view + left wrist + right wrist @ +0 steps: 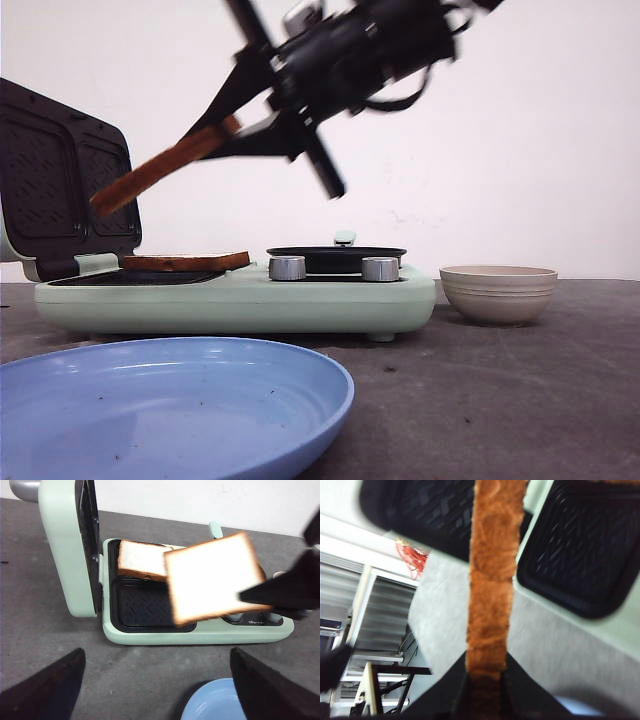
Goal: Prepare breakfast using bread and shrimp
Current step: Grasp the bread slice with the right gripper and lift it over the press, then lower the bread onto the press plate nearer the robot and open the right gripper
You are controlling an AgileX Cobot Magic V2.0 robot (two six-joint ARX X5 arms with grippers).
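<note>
Front camera low at table level, facing forward, left wrist camera overlooking the same mint-green sandwich maker point(235, 295) point(200, 635), right wrist camera close on crust.

My right arm reaches high, its gripper point(215, 128) angled downward, jaws clamped on a bread slice point(160, 168); my left gripper point(157, 690) is held high, fingers spread wide apart

plain white wall point(560, 150), dark grey tabletop point(500, 400), even light
</note>
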